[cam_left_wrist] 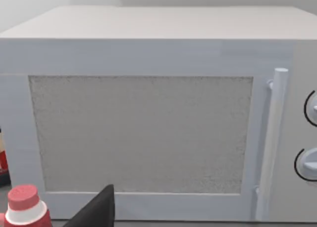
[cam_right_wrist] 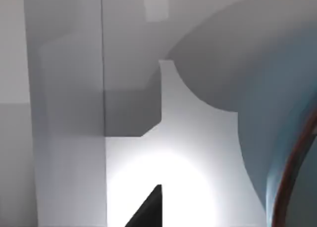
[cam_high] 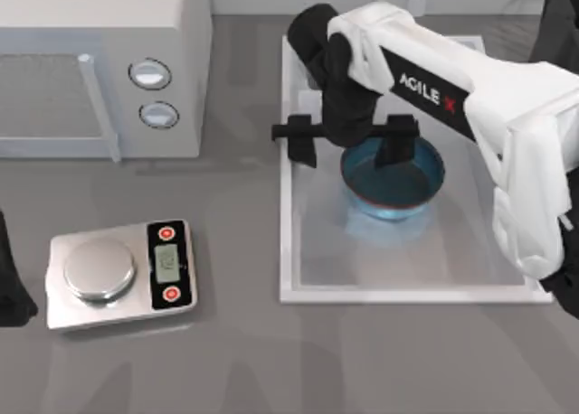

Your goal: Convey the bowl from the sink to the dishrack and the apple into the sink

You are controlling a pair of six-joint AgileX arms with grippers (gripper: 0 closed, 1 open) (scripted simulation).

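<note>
Nearest you on the smooth grey worktop (cam_high: 271,369), toward the left, sits a brushed-metal kitchen scale (cam_high: 122,273) with a flat round silver weighing plate (cam_high: 100,270) and a dark panel carrying two small red round buttons. At the left edge beside it you see the dark mass of the parked left arm; its wrist view faces the microwave door, with a red-capped bottle (cam_left_wrist: 24,206) low in the corner, and you cannot tell how the left pincer stands. To the right lies the sink (cam_high: 294,292), a large white rectangular basin with a raised rim and a glossy, pale floor. Inside it, toward the back, rests the bowl (cam_high: 398,190), round and deep, blue glazed with a thin reddish-brown rim and a dark teal inside. Your right pincer (cam_high: 351,143) hangs over the bowl's far left side with its two black fingers spread wide apart: one dips just inside the bowl's rim, the other stands left of the bowl at the sink's left wall. In the right wrist view you see the bowl's curved blue wall (cam_right_wrist: 292,138) and rim close by. Farthest back on the left stands the white boxy microwave (cam_high: 99,66), with a speckled door window, a slim bar handle and two round knobs.
</note>
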